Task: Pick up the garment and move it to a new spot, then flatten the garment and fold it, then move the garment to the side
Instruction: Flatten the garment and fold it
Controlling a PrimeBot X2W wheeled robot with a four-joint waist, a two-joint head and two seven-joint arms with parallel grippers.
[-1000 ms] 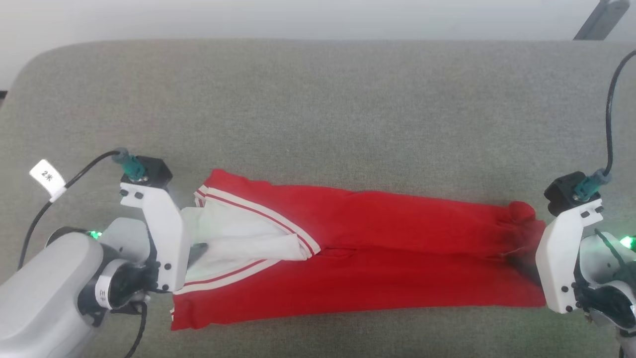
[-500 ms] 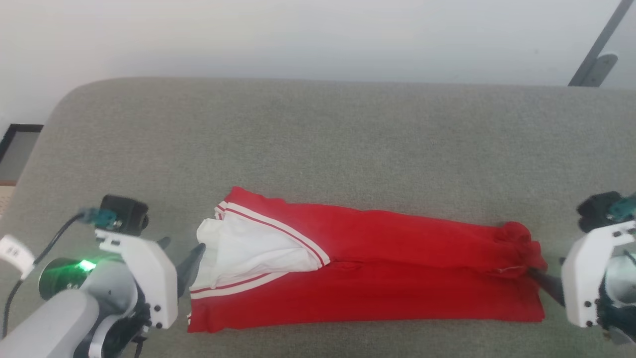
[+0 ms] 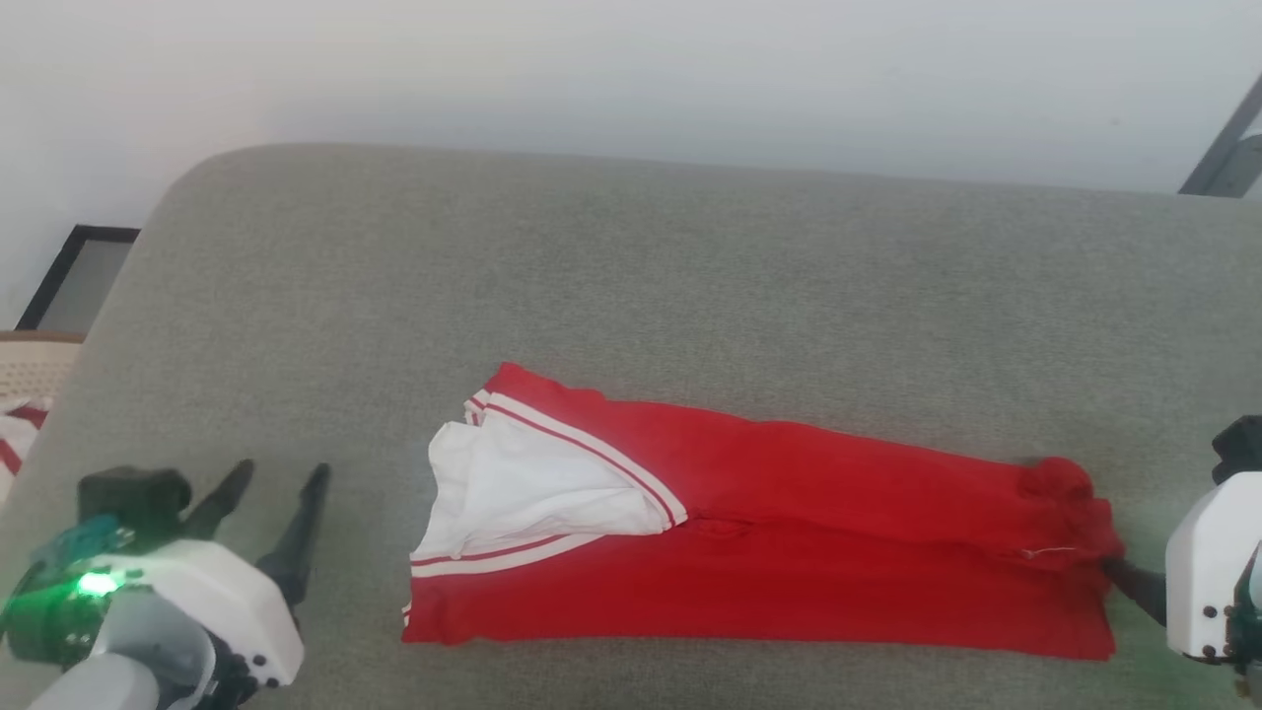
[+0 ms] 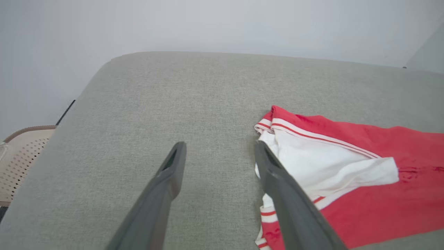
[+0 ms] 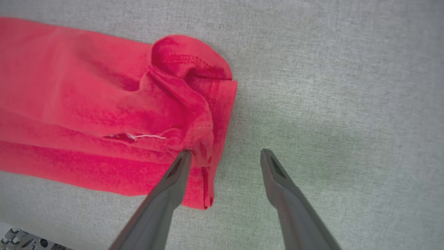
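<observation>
A folded red fabric shirt [image 3: 759,552] is laid near the grey cushion's [image 3: 631,296] front edge; left hand [image 3: 281,473] and right hand [image 5: 225,152] are spread open

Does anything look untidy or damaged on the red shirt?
Yes. The garment is bunched into a lump at its end on the robot's right, with a loose white thread beside it.

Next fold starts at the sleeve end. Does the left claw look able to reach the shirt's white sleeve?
Probably yes: the open left claw sits beside the sleeve, only bare cushion between.
</observation>
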